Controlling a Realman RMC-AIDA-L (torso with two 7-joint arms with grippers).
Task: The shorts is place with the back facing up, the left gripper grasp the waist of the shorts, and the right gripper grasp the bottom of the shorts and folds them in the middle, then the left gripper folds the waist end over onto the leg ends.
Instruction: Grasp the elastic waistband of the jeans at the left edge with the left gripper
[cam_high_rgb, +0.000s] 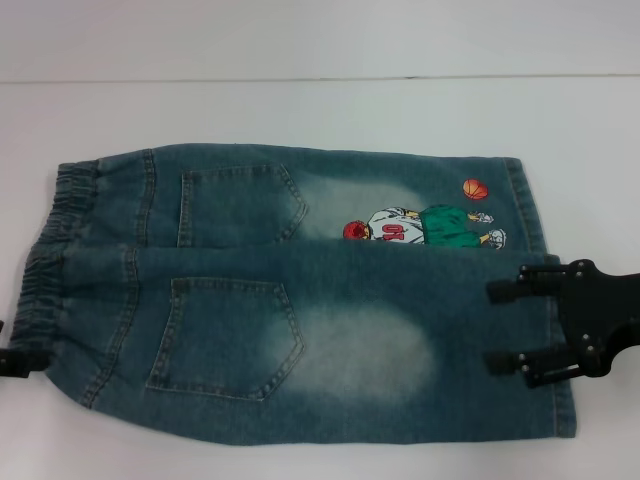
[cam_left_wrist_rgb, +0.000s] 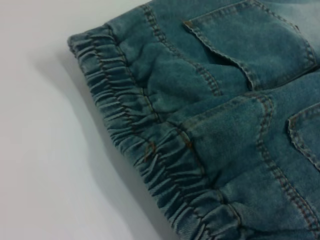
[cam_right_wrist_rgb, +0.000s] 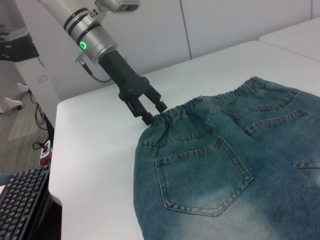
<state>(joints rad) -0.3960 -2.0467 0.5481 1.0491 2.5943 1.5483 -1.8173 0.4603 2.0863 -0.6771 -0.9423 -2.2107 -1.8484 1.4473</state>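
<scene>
The blue denim shorts (cam_high_rgb: 300, 300) lie back up on the white table, spread out with the near leg slightly overlapping the far leg; two back pockets show. The elastic waist (cam_high_rgb: 50, 260) is at the left and the leg ends (cam_high_rgb: 545, 260) at the right. My left gripper (cam_high_rgb: 12, 362) sits at the near corner of the waist. In the right wrist view the left gripper (cam_right_wrist_rgb: 152, 112) has its fingers apart, their tips at the waistband (cam_right_wrist_rgb: 200, 107). My right gripper (cam_high_rgb: 503, 326) hovers open over the near leg hem. The left wrist view shows the waistband (cam_left_wrist_rgb: 150, 150) and both back pockets.
The white table (cam_high_rgb: 300, 110) extends beyond the shorts on all sides. Its near edge drops off, with a black keyboard (cam_right_wrist_rgb: 20, 200) below and beyond it.
</scene>
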